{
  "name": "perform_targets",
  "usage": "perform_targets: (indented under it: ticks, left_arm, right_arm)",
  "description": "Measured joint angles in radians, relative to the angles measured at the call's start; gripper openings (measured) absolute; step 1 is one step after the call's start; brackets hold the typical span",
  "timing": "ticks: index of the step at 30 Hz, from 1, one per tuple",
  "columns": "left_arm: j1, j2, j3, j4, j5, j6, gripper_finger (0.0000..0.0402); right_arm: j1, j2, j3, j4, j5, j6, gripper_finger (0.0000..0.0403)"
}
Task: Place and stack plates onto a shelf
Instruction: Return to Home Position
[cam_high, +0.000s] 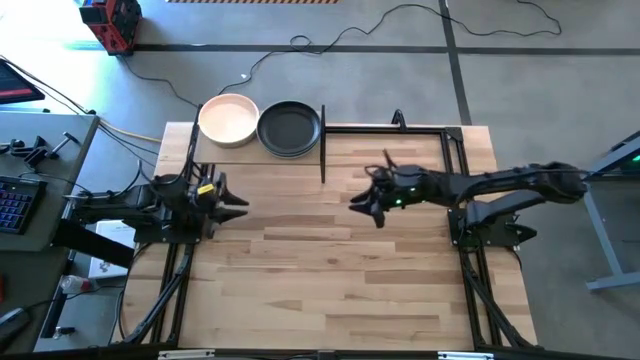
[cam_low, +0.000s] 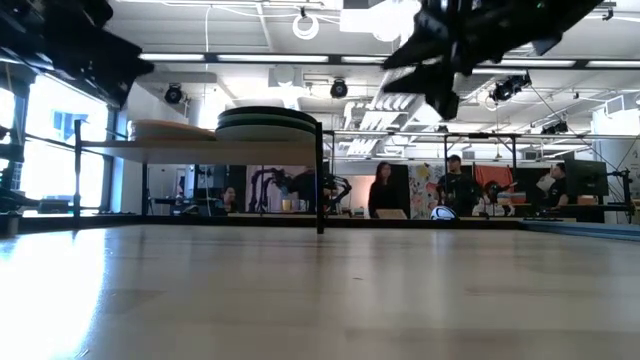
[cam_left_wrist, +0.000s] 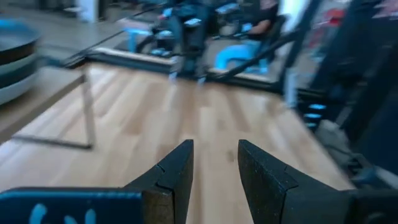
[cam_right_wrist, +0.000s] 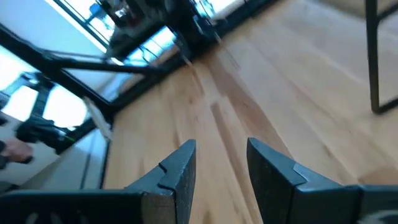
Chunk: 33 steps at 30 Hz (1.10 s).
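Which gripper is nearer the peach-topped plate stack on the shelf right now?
Left. The left gripper sits close, just inward of the peach-topped stack. The right gripper is farther off, out past the neighbouring black-topped stack.

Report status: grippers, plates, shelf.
Left gripper open, empty, at table left. Right gripper open, empty, over mid-table. Plates in two stacks on shelf: peach top, black top.

Plates in two piles, seemingly level, on shelf.
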Motion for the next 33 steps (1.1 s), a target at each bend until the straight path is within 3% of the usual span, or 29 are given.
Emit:
perform_targets:
  ticks: [5, 13, 19, 31, 33]
  left_arm:
    - [0.000, 0.000, 0.000, 0.063, 0.080, 0.000, 0.0115]
    - [0.000, 0.001, 0.000, 0.052, -0.026, 0.016, 0.0115]
    - [0.000, 0.001, 0.000, 0.063, -0.041, -0.005, 0.0115]
    - [0.000, 0.001, -0.002, 0.052, -0.131, 0.035, 0.0115]
    - [0.000, -0.001, -0.042, 0.117, -0.132, 0.028, 0.0115]
  right_arm:
    - [-0.001, -0.148, 0.000, -0.022, -0.001, 0.000, 0.0126]
    - [-0.001, -0.343, -0.003, -0.019, -0.001, 0.000, 0.0126]
    - [-0.001, -0.439, -0.158, 0.223, -0.006, 0.000, 0.0126]
    - [-0.001, -0.568, -0.380, 0.196, -0.005, 0.000, 0.0126]
    - [-0.001, -0.593, -0.418, 0.189, -0.005, 0.000, 0.0126]
